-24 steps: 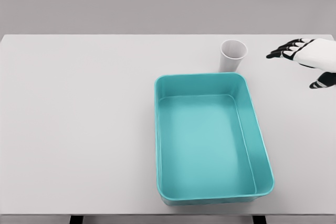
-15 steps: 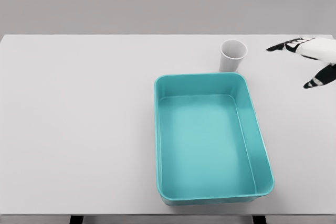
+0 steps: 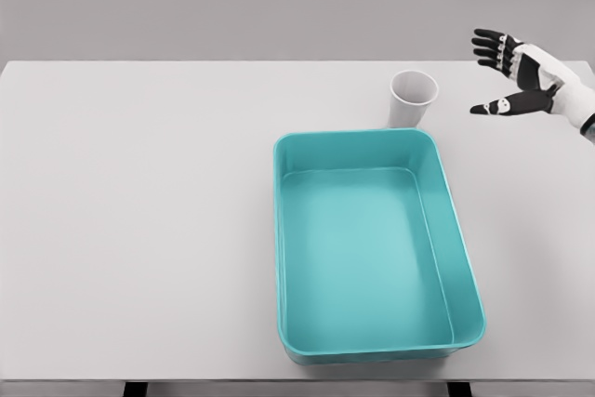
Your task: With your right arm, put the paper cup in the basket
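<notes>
Paper cup (image 3: pixel 413 98) left of open right hand (image 3: pixel 521 76)

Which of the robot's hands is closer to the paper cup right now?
The right hand. It is open, to the right of the paper cup with a clear gap, not touching it. The left hand is out of view, so only the right one can be placed.

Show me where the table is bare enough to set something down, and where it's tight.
Free: the table left of the teal basket, from its left wall to the table's left edge, plus the far strip left of the paper cup. The basket's floor is bare too. Crowded: far right corner, where the cup stands just behind the basket's far rim and the open right hand hovers beside it.
</notes>
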Action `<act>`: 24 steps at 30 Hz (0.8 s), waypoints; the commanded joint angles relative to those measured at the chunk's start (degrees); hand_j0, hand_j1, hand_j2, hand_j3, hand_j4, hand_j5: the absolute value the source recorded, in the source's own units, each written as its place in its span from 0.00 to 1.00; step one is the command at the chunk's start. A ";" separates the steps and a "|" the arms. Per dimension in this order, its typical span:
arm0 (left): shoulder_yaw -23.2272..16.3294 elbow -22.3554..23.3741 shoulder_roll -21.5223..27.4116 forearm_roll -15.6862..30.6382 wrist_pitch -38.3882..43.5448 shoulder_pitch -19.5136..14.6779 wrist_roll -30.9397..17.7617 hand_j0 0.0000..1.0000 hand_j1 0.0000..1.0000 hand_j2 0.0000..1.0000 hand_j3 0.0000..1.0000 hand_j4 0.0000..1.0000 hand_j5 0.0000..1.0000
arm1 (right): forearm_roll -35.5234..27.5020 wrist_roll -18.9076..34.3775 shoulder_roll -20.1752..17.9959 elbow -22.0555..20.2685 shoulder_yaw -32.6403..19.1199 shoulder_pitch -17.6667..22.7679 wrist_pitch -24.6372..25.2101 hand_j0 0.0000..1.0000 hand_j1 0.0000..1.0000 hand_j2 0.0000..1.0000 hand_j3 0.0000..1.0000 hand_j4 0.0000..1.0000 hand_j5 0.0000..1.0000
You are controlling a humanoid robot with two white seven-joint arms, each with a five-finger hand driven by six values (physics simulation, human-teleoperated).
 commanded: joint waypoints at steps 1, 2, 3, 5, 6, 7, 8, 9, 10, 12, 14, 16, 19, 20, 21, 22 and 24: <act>0.00 0.00 0.00 0.04 0.00 0.00 -0.08 1.00 1.00 1.00 1.00 1.00 1.00 | -0.22 0.02 2.60 1.10 -0.78 0.00 0.21 1.00 1.00 1.00 1.00 1.00 1.00; 0.00 0.00 0.00 0.04 0.00 0.00 0.01 1.00 1.00 1.00 1.00 1.00 1.00 | -0.22 0.02 3.13 1.10 -0.69 0.00 0.12 1.00 1.00 1.00 1.00 1.00 1.00; 0.00 0.00 0.00 0.04 0.00 0.00 0.01 1.00 1.00 1.00 1.00 1.00 1.00 | -0.22 0.02 3.39 1.10 -0.69 0.00 0.12 1.00 1.00 1.00 1.00 1.00 1.00; 0.00 0.00 0.00 -0.04 0.00 0.00 -0.08 1.00 1.00 1.00 1.00 1.00 1.00 | 0.65 0.02 4.10 1.10 -0.43 0.09 0.12 1.00 1.00 1.00 1.00 1.00 1.00; 0.00 0.00 0.00 -0.04 0.00 0.00 0.01 1.00 1.00 1.00 1.00 1.00 1.00 | 0.83 0.02 4.89 1.01 -0.34 0.09 0.12 1.00 1.00 1.00 1.00 1.00 1.00; 0.00 0.00 0.00 0.04 0.00 0.00 -0.08 1.00 1.00 1.00 1.00 1.00 1.00 | 0.83 0.02 5.06 0.93 -0.16 0.09 0.12 1.00 1.00 1.00 1.00 1.00 1.00; 0.00 0.00 0.00 0.04 0.00 0.00 0.01 1.00 1.00 1.00 1.00 1.00 1.00 | 0.83 0.02 5.33 0.93 -0.16 0.09 0.12 1.00 1.00 1.00 1.00 1.00 1.00; 0.00 0.00 0.00 -0.04 0.00 0.00 0.01 1.00 1.00 1.00 1.00 1.00 1.00 | 0.83 0.02 5.50 0.93 -0.16 0.09 0.04 1.00 1.00 1.00 1.00 1.00 1.00; 0.00 0.00 0.00 0.04 0.00 0.00 -0.08 1.00 1.00 1.00 1.00 1.00 1.00 | 0.83 0.02 5.59 1.01 -0.16 0.09 0.12 1.00 1.00 1.00 1.00 1.00 1.00; 0.00 0.00 0.00 0.04 0.00 0.00 -0.08 1.00 1.00 1.00 1.00 1.00 1.00 | 0.92 0.02 6.38 1.19 -0.16 0.09 0.12 1.00 1.00 1.00 1.00 1.00 1.00; 0.00 0.00 0.00 0.04 0.00 0.00 0.01 1.00 1.00 1.00 1.00 1.00 1.00 | 1.27 0.02 7.08 1.19 -0.16 0.09 0.04 1.00 1.00 1.00 1.00 1.00 1.00; 0.00 0.00 0.00 0.04 0.00 0.00 -0.08 1.00 1.00 1.00 1.00 1.00 1.00 | 2.50 0.02 7.79 1.89 -0.43 0.09 -0.05 1.00 1.00 1.00 1.00 1.00 1.00; 0.00 0.00 0.00 0.04 0.00 0.00 -0.08 1.00 1.00 1.00 1.00 1.00 1.00 | 2.68 0.02 8.67 2.68 -0.34 0.09 -0.23 1.00 1.00 1.00 1.00 1.00 1.00; 0.00 0.00 0.00 -0.04 0.00 0.00 0.01 1.00 1.00 1.00 1.00 1.00 1.00 | 2.76 0.02 9.02 2.77 -0.34 0.09 -0.23 1.00 1.00 1.00 1.00 1.00 1.00; 0.00 0.00 0.00 0.04 0.00 0.00 -0.08 1.00 1.00 1.00 1.00 1.00 1.00 | 2.76 0.02 9.19 2.77 -0.34 0.09 -0.32 1.00 1.00 1.00 1.00 1.00 1.00; 0.00 0.00 0.00 -0.04 0.00 0.00 -0.08 1.00 1.00 1.00 1.00 1.00 1.00 | 2.76 0.02 9.19 2.95 -0.34 0.09 -0.32 1.00 1.00 1.00 1.00 1.00 1.00; 0.00 0.00 0.00 0.04 0.00 0.00 0.01 1.00 1.00 1.00 1.00 1.00 1.00 | 2.76 0.02 9.28 3.39 -0.34 0.09 -0.40 1.00 1.00 1.00 1.00 1.00 1.00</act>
